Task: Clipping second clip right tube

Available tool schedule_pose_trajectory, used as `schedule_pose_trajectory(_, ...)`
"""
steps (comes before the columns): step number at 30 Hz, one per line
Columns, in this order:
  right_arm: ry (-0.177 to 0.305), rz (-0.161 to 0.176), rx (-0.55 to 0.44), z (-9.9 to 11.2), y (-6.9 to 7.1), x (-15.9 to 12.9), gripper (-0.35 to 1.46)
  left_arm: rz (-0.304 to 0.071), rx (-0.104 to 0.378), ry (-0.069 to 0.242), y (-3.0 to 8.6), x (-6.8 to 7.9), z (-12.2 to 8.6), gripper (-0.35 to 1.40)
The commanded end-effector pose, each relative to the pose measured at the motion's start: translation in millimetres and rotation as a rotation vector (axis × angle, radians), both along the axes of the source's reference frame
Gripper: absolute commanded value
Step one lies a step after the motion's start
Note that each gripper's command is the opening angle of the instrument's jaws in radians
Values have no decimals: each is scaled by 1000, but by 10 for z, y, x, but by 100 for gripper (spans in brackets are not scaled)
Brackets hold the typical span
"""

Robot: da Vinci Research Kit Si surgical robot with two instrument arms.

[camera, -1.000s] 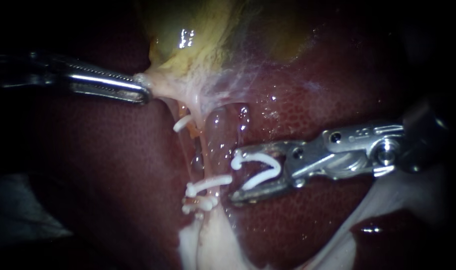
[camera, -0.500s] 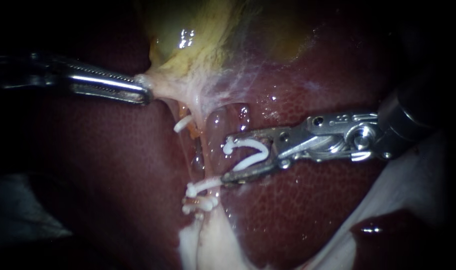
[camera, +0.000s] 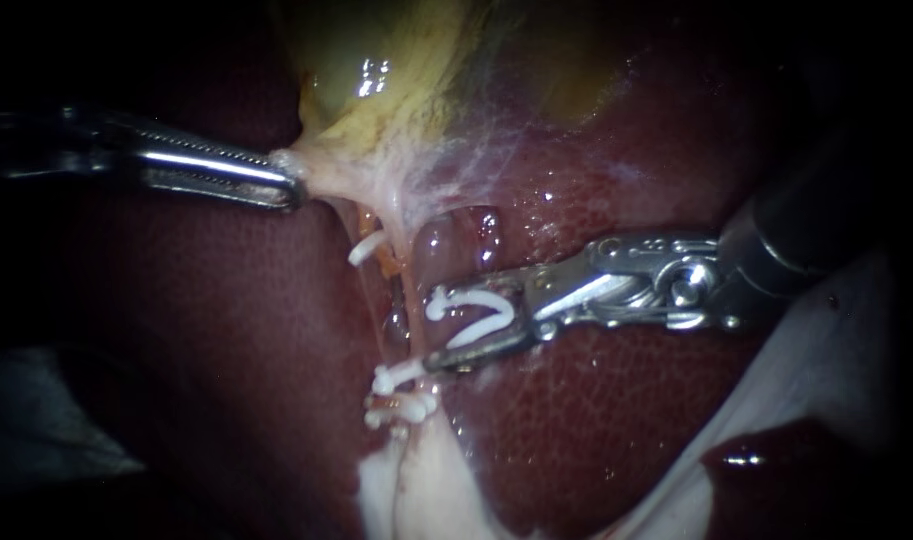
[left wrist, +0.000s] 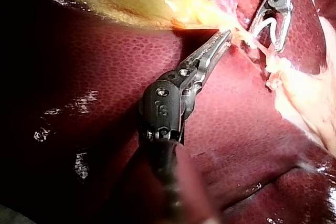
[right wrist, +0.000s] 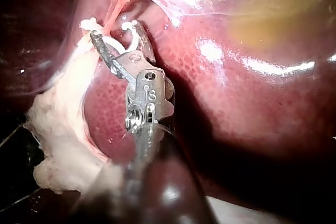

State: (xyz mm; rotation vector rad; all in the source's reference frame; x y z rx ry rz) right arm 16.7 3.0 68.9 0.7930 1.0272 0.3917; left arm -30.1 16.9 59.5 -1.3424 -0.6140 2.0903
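Observation:
My left instrument [camera: 288, 186] comes in from the left, its jaws shut on pale tissue at the gallbladder's [camera: 396, 80] neck and holding it taut. The same instrument [left wrist: 224, 36] shows in the left wrist view. My right instrument [camera: 433, 331] holds an open white clip [camera: 481, 315] between its spread jaws. Their tips lie at the glossy right tube [camera: 441, 255], just above a closed clip [camera: 404, 376]. I cannot tell whether the tube sits inside the clip. In the right wrist view the jaws [right wrist: 116, 30] and clip [right wrist: 108, 42] reach the same strand.
Another clip [camera: 398, 408] sits just below the closed one, and one [camera: 364, 248] is on the thinner left tube. Dark red liver [camera: 226, 350] surrounds everything. Pale fatty tissue [camera: 416, 490] hangs below the clips. White gauze-like material [camera: 826, 380] lies at the lower left.
My right instrument has slid left with its open clip, from beside the right tube to its tips at the tube. The left instrument and its held tissue have not moved.

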Motion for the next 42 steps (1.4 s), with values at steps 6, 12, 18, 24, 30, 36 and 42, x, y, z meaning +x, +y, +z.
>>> schedule_pose_trajectory(6,25,12,35,7,-6,11,48,-1,0,0,0,-1,0,-35)
schedule_pose_trajectory(12,83,20,98,11,-8,19,48,-1,0,1,0,-1,0,-35)
schedule_pose_trajectory(18,117,17,138,11,-9,28,47,-1,0,1,0,-1,0,-35)
schedule_pose_trajectory(24,132,34,166,15,-16,39,47,-1,0,1,0,-2,0,-35)
schedule_pose_trajectory(30,153,44,181,13,-22,45,46,-1,0,1,0,-2,0,-35)
schedule_pose_trajectory(36,166,45,186,6,-23,45,46,-1,0,1,0,-2,0,-35)
schedule_pose_trajectory(42,171,47,198,-5,-22,40,46,-1,0,1,0,-2,0,-35)
